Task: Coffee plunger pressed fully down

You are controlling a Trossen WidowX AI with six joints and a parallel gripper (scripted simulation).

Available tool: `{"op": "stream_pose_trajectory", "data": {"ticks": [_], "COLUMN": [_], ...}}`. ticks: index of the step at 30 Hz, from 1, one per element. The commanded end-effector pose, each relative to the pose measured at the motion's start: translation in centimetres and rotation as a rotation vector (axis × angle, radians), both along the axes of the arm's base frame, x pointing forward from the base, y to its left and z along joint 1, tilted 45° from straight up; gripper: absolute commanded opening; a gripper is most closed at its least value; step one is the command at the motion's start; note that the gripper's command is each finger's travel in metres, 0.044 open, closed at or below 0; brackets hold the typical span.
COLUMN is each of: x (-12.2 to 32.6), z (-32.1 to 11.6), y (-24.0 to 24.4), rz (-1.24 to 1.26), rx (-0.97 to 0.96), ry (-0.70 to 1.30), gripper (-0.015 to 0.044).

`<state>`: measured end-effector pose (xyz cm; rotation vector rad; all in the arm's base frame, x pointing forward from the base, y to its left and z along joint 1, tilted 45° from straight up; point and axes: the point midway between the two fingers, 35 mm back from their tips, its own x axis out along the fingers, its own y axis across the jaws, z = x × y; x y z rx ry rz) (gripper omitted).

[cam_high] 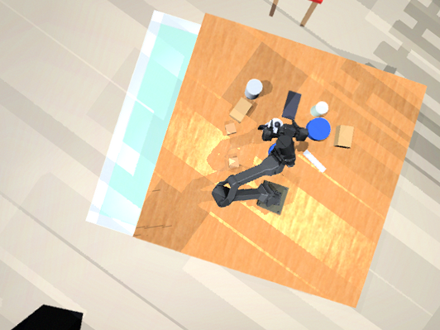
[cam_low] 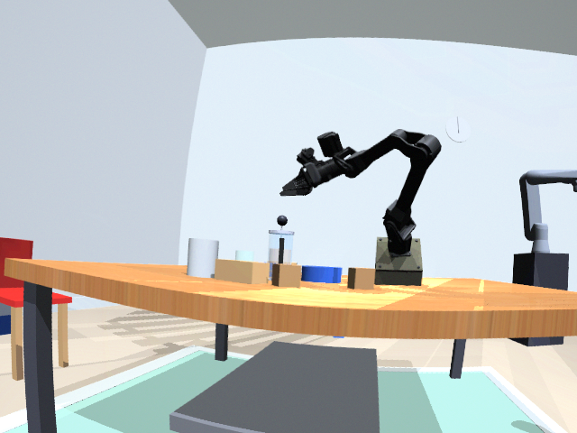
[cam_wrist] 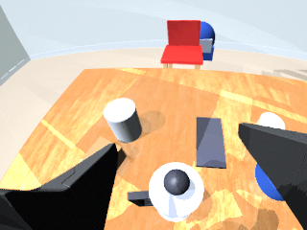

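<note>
The coffee press (cam_low: 275, 241) (cam_wrist: 160, 192) stands upright on the table (cam_high: 210, 52) (cam_low: 140, 289), with a clear body, pale lid and black side handle (cam_wrist: 139, 198). Its round black plunger knob (cam_low: 281, 220) (cam_wrist: 177, 182) sits a little above the lid, with a short bit of rod showing between them. My gripper (cam_low: 288, 190) (cam_wrist: 179, 139) is open and empty, clearly above the knob and not touching it. In the wrist view the knob lies low between the widely spread fingers. The press's base is partly hidden behind blocks in the exterior view.
A grey cylinder (cam_high: 253, 88) (cam_wrist: 124, 122), wooden block (cam_high: 241, 110) (cam_low: 242, 271) and dark flat block (cam_high: 291, 103) (cam_wrist: 210, 144) are near the press. A pale cup (cam_high: 319, 109) and blue round dish (cam_high: 318, 128) stand to its right, with a white bar (cam_high: 314, 161) nearer the base.
</note>
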<state>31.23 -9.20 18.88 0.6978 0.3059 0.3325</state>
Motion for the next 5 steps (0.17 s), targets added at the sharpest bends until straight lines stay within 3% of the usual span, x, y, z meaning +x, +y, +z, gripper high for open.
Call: {"op": "stream_pose_trajectory", "data": {"ticks": [1,5], "x": [-0.16,-0.16], "z": [0.11,0.11], "y": [0.05,0.05], "rz": [0.007,0.007], "rx": [-0.002,-0.002], "ry": [-0.003,-0.003], "gripper": [0.0440,0.0440]}}
